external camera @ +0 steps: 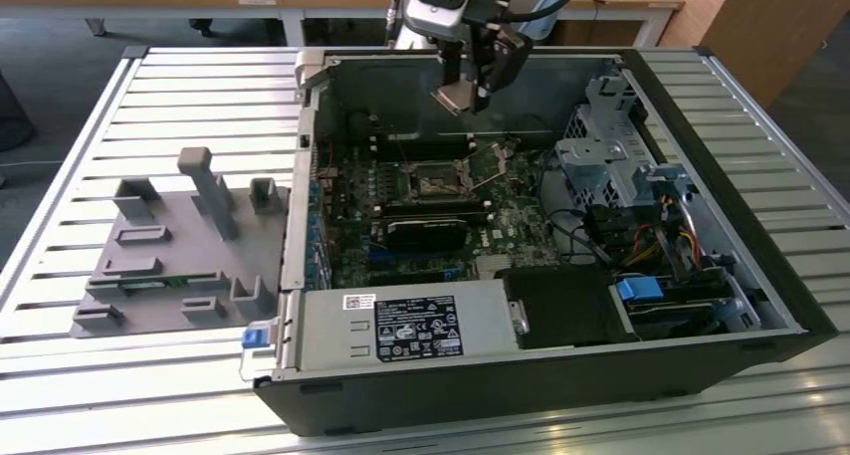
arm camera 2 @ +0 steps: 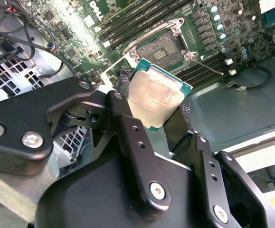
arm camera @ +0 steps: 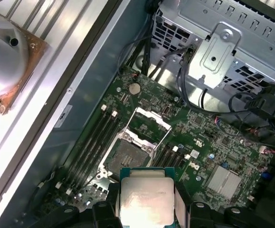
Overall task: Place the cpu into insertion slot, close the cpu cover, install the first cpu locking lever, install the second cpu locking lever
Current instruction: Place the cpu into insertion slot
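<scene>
- My gripper (arm camera 2: 152, 97) is clamped on the cpu (arm camera 2: 160, 102), fingers pinching two opposite edges.
- The cpu hangs above the slot (arm camera: 126, 154), well apart from it.
- The cover (arm camera: 152, 117) stands swung open just beside the slot.

**Item 1.** Power supply box (external camera: 325, 338), near edge of the open computer case (external camera: 531, 387), exterior view. You will find a small white sticker (external camera: 360, 301) toward the exterior view's left. Just beside it is a large black label (external camera: 425, 329) crowded with white symbols. You cannot make out any of it.

**Item 2.** Chip (arm camera: 146, 202), first wrist view. Faint lines of print cross its metal top, too faint for you to read.

**Item 3.** Circuit board (arm camera 2: 73, 40), second wrist view. Small white markings, illegible.

**Item 4.** Pale sticker (arm camera: 64, 115) on the case wall, first wrist view. Nothing on it is legible.
</scene>
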